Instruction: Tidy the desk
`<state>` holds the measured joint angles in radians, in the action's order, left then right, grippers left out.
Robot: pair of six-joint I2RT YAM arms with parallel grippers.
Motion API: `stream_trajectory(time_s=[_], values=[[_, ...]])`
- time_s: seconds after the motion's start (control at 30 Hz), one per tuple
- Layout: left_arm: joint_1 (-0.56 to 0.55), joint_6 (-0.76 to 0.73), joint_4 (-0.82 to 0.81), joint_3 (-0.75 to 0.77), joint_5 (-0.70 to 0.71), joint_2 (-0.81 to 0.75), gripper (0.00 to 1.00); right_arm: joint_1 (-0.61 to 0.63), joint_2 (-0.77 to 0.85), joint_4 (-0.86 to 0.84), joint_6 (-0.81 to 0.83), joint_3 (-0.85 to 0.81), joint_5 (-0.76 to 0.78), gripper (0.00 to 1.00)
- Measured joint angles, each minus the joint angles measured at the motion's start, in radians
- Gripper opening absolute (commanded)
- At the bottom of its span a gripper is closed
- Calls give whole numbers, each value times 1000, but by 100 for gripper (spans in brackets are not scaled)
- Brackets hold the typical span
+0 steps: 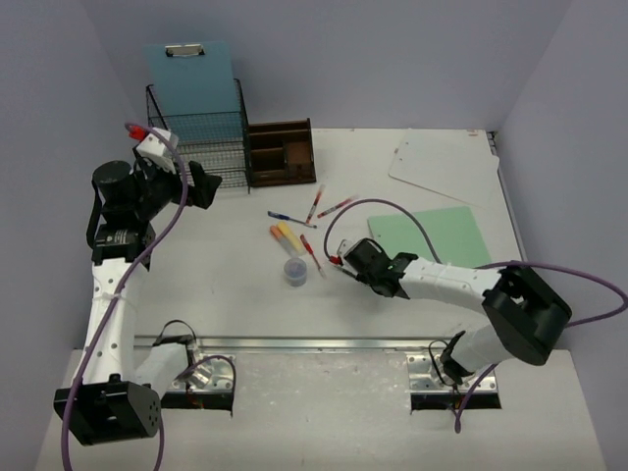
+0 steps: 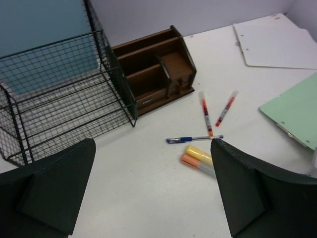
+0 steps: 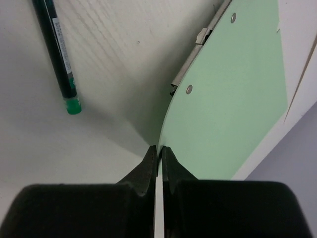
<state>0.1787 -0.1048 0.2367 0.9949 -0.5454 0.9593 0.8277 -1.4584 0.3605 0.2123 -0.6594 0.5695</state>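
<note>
Across pretty much the whole top view sits the desk [image 1: 226, 294], a big white matte top w/ lavender-grey walls on 3 sides and a metal rail [image 1: 314, 345] along the near edge by the arm bases.

Mid-desk there's a loose scatter:
- a blue pen [image 2: 193, 139], w/ 2 red pens [image 2: 206, 113] fanned out just behind it
- a yellow highlighter [image 2: 199, 153] and an orange highlighter [image 2: 194, 163] lying side by side, touching
- a 3rd red pen [image 1: 311, 252] a bit nearer
- a small round bluish pot [image 1: 295, 272] near that

Back left stands the black wire rack [image 1: 201, 137] w/ a blue clipboard [image 1: 191, 74] upright in or behind it, can't tell which. The brown wooden organiser [image 1: 280, 152] sits right beside the rack on its right. Back right lies a white clipboard [image 1: 444, 165], and nearer than that a green clipboard [image 1: 446, 235].

Right gripper [image 3: 158, 151] is clenched tight on a corner of the green clipboard, the board's thin edge running btw the fingers. There's shadow under that corner, so it looks raised off the desk a bit. A dark pen w/ green cap [image 3: 57, 49] lies on the desk near it, apart from the board.

Left gripper [image 2: 151, 193] hangs over the back-left part of the desk in front of the rack, jaws spread wide, gripping nothing.
</note>
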Motion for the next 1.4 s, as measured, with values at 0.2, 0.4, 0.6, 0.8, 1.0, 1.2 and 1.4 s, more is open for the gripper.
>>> stream_trajectory(time_s=[0.2,0.4,0.6,0.8,1.0,1.2,1.4], values=[[0,-2,1,5,-161,-43,99,-133,170,64,159,-88,-244,0],[0,-106,14,8,-301,-86,94,-178,245,102,270,-270,-438,0],[-5,-338,43,-9,-438,-111,89,-179,324,149,329,-296,-511,0],[-111,-582,127,12,-494,-57,81,-180,374,186,365,-336,-529,0],[-356,-813,230,116,-425,40,74,-184,405,190,377,-406,-570,0],[-506,-950,281,207,-341,104,71,-184,421,190,397,-448,-619,0],[-676,-966,324,359,-229,239,57,-184,428,188,419,-485,-662,0]])
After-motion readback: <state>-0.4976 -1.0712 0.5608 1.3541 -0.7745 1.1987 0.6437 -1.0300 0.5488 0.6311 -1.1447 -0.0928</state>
